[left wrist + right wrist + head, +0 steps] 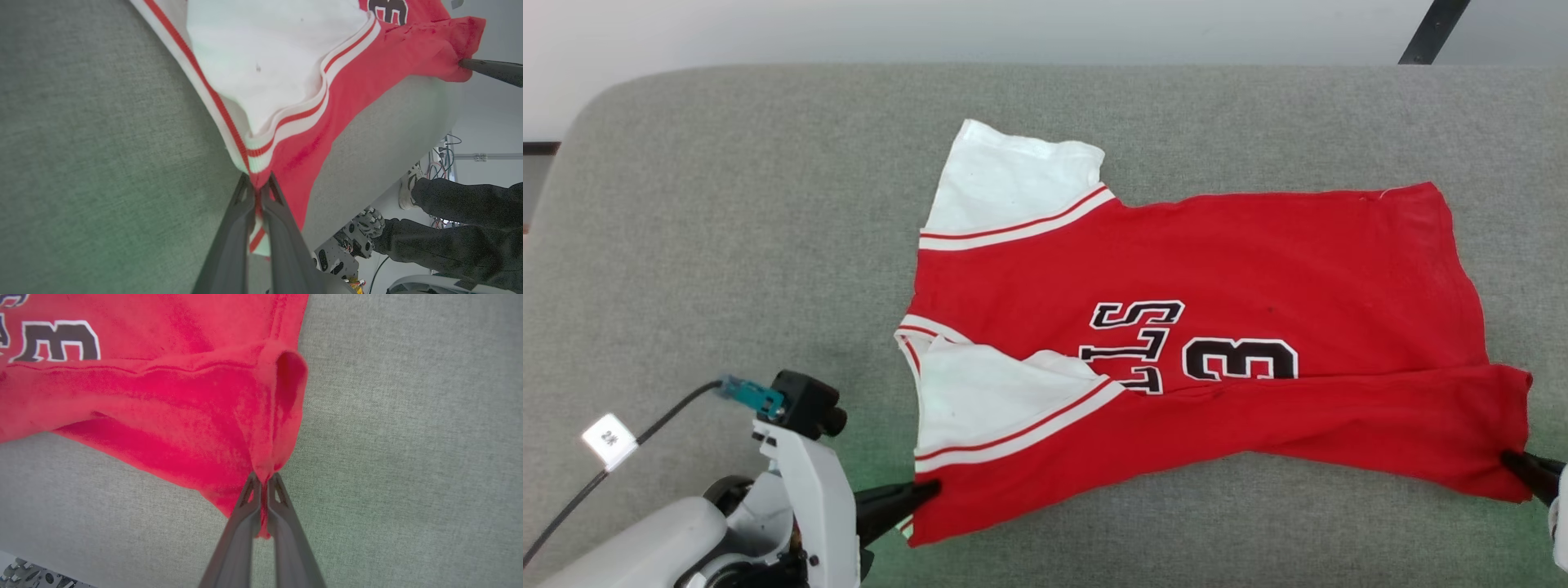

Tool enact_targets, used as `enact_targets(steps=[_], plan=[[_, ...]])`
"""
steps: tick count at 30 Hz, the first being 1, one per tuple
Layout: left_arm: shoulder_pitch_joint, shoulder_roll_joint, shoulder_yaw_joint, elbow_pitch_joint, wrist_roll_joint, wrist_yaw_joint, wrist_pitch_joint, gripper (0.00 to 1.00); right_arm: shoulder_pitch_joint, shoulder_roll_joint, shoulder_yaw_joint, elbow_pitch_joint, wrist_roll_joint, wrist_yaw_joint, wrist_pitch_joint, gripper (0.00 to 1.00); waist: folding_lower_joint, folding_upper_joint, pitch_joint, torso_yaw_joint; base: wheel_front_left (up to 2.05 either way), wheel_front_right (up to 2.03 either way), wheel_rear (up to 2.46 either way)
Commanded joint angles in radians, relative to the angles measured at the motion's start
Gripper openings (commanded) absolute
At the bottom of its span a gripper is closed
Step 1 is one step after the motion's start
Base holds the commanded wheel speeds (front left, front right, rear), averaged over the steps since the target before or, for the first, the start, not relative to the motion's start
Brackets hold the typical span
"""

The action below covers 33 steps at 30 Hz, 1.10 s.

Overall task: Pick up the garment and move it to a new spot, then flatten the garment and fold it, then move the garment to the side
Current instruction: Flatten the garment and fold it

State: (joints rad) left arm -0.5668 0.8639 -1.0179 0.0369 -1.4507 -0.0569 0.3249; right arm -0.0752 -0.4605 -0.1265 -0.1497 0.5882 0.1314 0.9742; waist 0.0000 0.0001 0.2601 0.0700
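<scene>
L gripper (256, 185) jaws pressed together on striped shoulder-side corner, R gripper (264, 479) jaws pinching hem corner of the garment (1217, 269); jaws well apart, so the edge btwn them is stretched and raised on the near side of the lettering, prob. to carry it across as a lengthwise fold. Rest of shirt lies ahead of both tips, flat on grey surface (727, 204). Count: 1 garment, 2 white sleeves (1013, 184), 2 grippers, both w/ cloth.
</scene>
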Motion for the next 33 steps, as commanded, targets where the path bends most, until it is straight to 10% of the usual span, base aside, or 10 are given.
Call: enact_targets(steps=[1, 2, 3, 4, 21, 33], plan=[[0.018, 0.006, 0.009, -0.018, 0.008, 0.011, -0.029, 0.44, 0.019, 0.012, -0.024, -0.019, -0.008, -0.002, -0.016, 0.49, 0.0000, -0.0001, -0.005, 0.003, 0.00, 0.00, 0.00], [0.023, 0.007, 0.015, -0.024, 0.010, 0.015, -0.046, 0.71, 0.019, 0.021, -0.037, -0.027, -0.016, -0.002, -0.033, 1.00, 0.0000, -0.0001, -0.006, 0.003, 0.00, 0.00, 0.00], [0.029, 0.008, 0.020, -0.031, 0.014, 0.021, -0.063, 0.96, 0.020, 0.031, -0.046, -0.034, -0.022, -0.002, -0.048, 1.00, 0.0000, -0.0001, -0.008, 0.003, 0.00, 0.00, 0.00], [0.034, 0.010, 0.028, -0.037, 0.019, 0.023, -0.085, 1.00, 0.021, 0.039, -0.051, -0.044, -0.026, -0.002, -0.067, 1.00, 0.0000, -0.0001, -0.010, 0.003, 0.00, 0.00, 0.00], [-0.008, 0.008, 0.238, 0.034, 0.170, 0.160, -0.538, 1.00, -0.151, 0.215, 0.037, -0.036, -0.181, -0.002, -0.798, 1.00, 0.0000, -0.0001, 0.002, -0.057, 0.00, 0.00, 0.00], [-0.437, -0.041, 0.237, 0.463, 0.292, -0.006, -0.374, 1.00, -0.247, 0.275, 0.165, 0.115, -0.171, -0.002, -1.002, 1.00, 0.0000, -0.0001, 0.136, -0.264, 0.00, 0.00, 0.00]])
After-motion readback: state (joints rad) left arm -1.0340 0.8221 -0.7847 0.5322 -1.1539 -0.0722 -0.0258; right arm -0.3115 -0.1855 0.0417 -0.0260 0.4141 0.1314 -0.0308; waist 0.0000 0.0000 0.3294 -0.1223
